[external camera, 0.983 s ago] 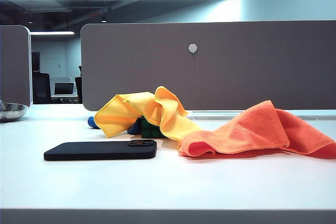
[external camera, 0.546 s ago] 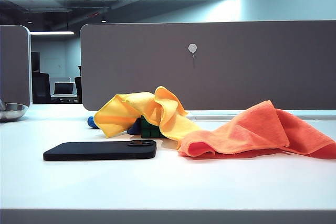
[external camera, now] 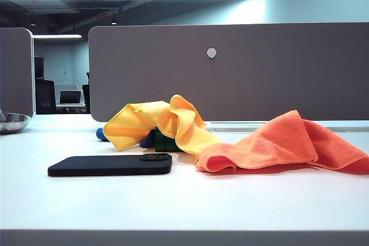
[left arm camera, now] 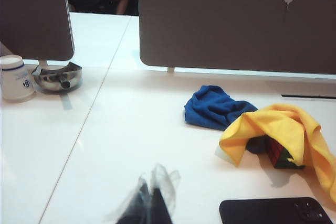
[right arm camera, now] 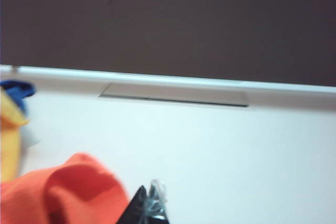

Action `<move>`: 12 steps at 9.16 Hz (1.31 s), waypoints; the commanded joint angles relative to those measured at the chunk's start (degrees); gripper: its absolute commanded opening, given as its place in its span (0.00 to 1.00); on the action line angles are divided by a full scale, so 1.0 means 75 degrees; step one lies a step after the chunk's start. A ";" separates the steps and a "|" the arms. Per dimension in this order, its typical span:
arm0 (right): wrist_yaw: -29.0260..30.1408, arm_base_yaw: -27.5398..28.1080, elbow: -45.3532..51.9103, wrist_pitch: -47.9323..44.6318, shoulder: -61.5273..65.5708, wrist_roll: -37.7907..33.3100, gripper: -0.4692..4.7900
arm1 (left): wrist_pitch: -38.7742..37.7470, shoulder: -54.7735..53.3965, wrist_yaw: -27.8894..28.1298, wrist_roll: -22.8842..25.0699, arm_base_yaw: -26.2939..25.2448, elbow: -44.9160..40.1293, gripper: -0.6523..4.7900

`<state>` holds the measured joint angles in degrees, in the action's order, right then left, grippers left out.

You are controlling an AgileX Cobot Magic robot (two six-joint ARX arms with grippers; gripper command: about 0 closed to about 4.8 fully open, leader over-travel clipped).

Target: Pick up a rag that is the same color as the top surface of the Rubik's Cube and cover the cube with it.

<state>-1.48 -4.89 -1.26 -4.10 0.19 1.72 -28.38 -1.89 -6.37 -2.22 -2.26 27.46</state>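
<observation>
Yellow rag draped over the cube, both grippers drawn back and empty.

Exterior view: the rag (external camera: pixel 164 122) lies at centre frame, humped over the Rubik's Cube (external camera: pixel 166 142), whose green squares peek out below its folds; a blue cloth (external camera: pixel 102 134) shows at the rag's left edge, an orange cloth (external camera: pixel 282 145) touches it on the right, and a black phone (external camera: pixel 110 165) lies flat in the lower left on the white table (external camera: pixel 184 205). No gripper appears here.
Left wrist view: the left gripper (left arm camera: pixel 149 203), at the lower edge, has its fingers pressed together on nothing; the rag (left arm camera: pixel 278 129) sits right of centre over the Rubik's Cube (left arm camera: pixel 281 155), with the blue cloth (left arm camera: pixel 212 107) behind it, the black phone (left arm camera: pixel 273 211) at lower right, and a metal bowl (left arm camera: pixel 56 76) and a cup (left arm camera: pixel 14 78) at left.
Right wrist view: blurred; the right gripper (right arm camera: pixel 149 208) at the bottom edge looks closed and empty, beside the orange cloth (right arm camera: pixel 63 192); a strip of the rag (right arm camera: pixel 9 140) and the blue cloth (right arm camera: pixel 16 88) show at far left.
</observation>
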 commanded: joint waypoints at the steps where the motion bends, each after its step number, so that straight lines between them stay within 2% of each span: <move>1: 0.0291 0.1440 0.0143 -0.0472 -0.0006 -0.1131 0.09 | -0.0210 0.0221 0.0020 -0.0023 0.0000 0.0003 0.11; 2: 0.0676 0.1682 0.0149 -0.0495 -0.0006 -0.1204 0.09 | -0.0242 0.0221 0.0017 -0.0023 0.0000 0.0000 0.11; 3: 0.2104 0.2288 0.0149 -0.0679 -0.0006 -0.1204 0.09 | -0.0539 0.0221 0.0017 -0.0026 0.0000 0.0000 0.11; 4: 0.2600 0.2404 0.0152 -0.0868 -0.0006 -0.1201 0.09 | -0.0764 0.0221 0.0012 -0.0032 0.0000 -0.0061 0.11; 8: 0.2617 0.1839 0.0152 -0.0930 -0.0006 -0.1195 0.09 | -0.0618 0.0221 0.0015 -0.0761 0.0000 -0.0283 0.11; 12: 0.2279 0.0836 0.0152 -0.0924 -0.0006 -0.0752 0.09 | 0.0184 0.0221 0.0020 -0.0775 0.0000 -0.0737 0.11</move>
<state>17.32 2.22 -0.32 -9.78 0.19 -4.43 -29.17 -0.19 -6.37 -7.62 -2.26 22.37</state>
